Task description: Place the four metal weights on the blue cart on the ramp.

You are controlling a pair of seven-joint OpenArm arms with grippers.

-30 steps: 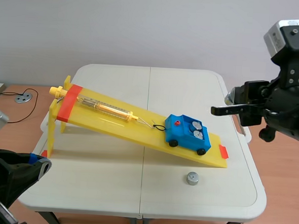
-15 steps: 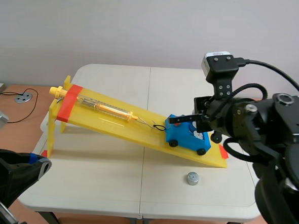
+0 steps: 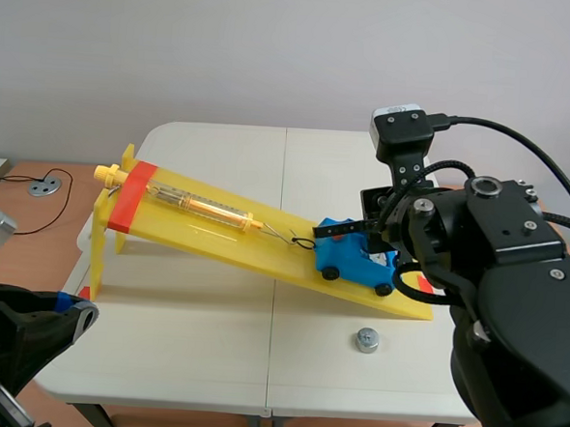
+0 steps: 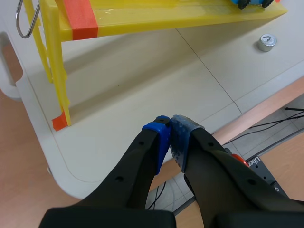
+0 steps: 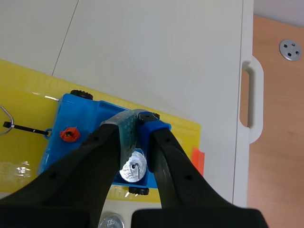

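On the white bench (image 3: 221,152), a yellow ramp (image 3: 216,236), high at the left and low at the right, with a band of orange-red tape across its high end. Near the low right end, the blue cart (image 3: 345,261), wheels on the slope, its far and right parts hidden in the scene view behind the bulky right arm.

Directly over the cart, the right tool (image 5: 138,118), pads pressed together tip to tip. Lower down, in the gap between its fingers, one metal weight (image 5: 133,171) lying in the cart's tray. Rest of the tray covered by the fingers, so cannot tell how many more lie there.

At the cart's left end, a small red knob (image 5: 69,134). Just left of it, a black tie (image 3: 305,242) leading up the slope toward a clear tube (image 3: 203,207) that lies along the ramp.

On the bench, on the near side of the ramp's low end and apart from the cart, a loose weight (image 3: 366,340) lying flat. Only a sliver of it in the right wrist view, cut off under the fingers.

Over the bench's near left corner, the left tool (image 4: 170,135), blue pads closed against each other, well apart from the cart and both weights. Most of that arm cut off in the scene view.
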